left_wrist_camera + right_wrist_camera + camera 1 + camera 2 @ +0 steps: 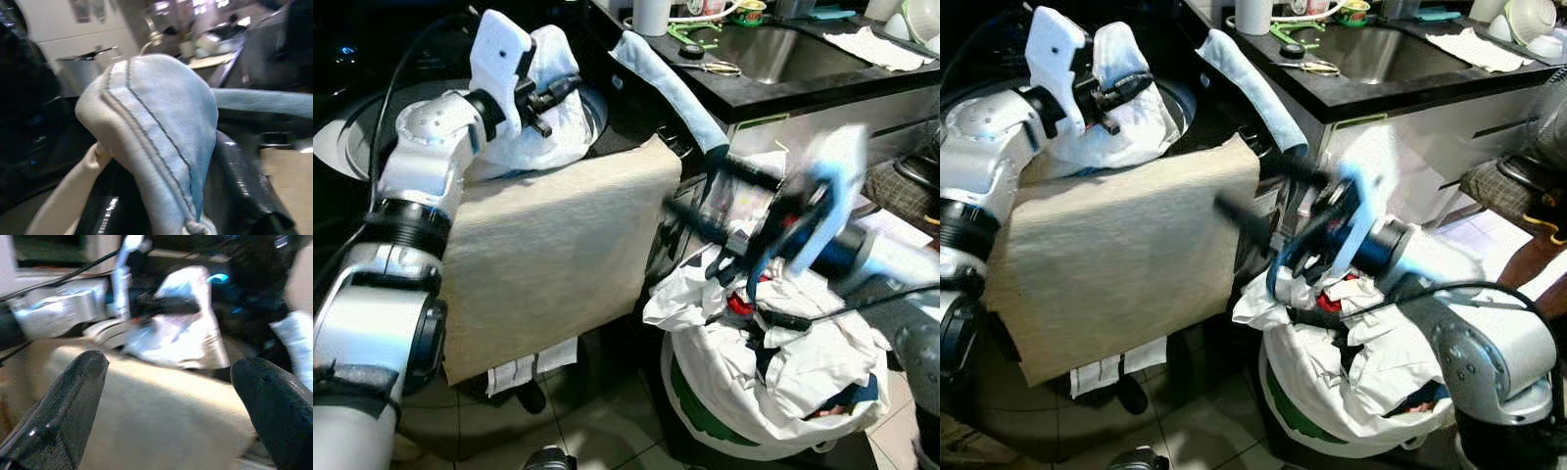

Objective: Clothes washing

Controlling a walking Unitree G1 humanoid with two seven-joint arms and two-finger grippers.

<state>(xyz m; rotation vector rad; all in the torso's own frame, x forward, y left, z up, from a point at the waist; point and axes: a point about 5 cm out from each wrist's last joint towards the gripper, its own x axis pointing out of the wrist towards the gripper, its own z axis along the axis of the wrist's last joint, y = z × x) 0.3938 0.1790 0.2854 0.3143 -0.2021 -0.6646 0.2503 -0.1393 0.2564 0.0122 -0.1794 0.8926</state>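
My left gripper (546, 98) is shut on a light blue and white garment (556, 132), holding it over the round opening of the washing machine (352, 137). In the left wrist view the garment (156, 127) drapes over a black finger (244, 181). A separate long blue cloth lies along the counter corner. A beige towel (548, 255) hangs down the machine's front. My right gripper (1263, 191), blurred, is open beside the towel's right edge, above a white laundry bag (754, 392) stuffed with clothes. Its fingers (63, 401) stand wide apart.
A black counter with a steel sink (783, 49) runs along the back right, with scissors (715, 67) and a paper roll (652, 15) on it. What looks like a person's leg (1528, 259) is at the far right. The floor is tiled (597, 431).
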